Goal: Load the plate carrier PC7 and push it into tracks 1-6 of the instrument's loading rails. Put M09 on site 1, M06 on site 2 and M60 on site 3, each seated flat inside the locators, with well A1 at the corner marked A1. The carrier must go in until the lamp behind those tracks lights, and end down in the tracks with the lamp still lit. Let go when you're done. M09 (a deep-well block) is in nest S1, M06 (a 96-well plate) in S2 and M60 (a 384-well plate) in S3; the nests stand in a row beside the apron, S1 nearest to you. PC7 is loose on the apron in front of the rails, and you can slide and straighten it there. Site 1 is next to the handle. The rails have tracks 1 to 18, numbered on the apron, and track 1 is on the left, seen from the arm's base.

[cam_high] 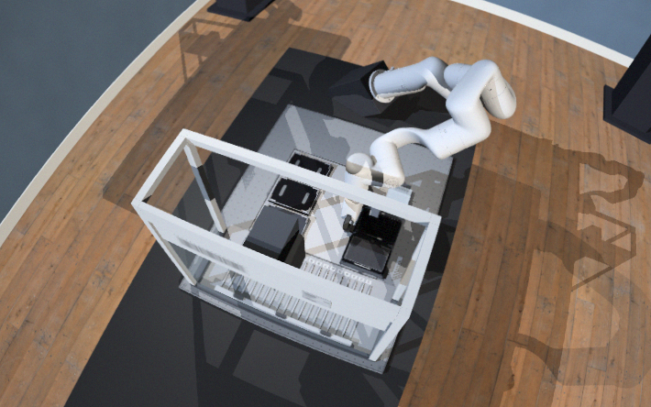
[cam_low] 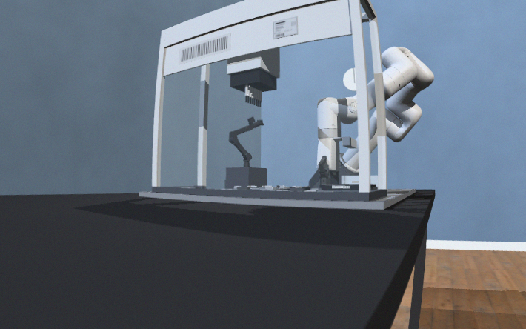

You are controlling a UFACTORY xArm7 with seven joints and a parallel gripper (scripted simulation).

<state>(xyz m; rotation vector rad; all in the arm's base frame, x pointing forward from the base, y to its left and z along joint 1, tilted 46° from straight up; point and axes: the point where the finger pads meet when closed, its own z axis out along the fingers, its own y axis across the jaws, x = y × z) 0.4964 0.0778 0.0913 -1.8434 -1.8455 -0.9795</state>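
— While the white arm bends down under the white frame, where is its hand?

— Low over the carrier PC7, at the end nearer the arm's base. The hand is closed and grips the carrier.

— And the carrier?

— It lies on the pale apron inside the frame, just short of the rails, with a dark plate on its rail end. I cannot read which plate it is.

— The rest of the plates?

— Across the apron from the carrier stands a row of nests: a tall dark block nearest the rails, then two flat black trays toward the arm's base. From the side view, the whole frame stands at the far corner of the black desk.
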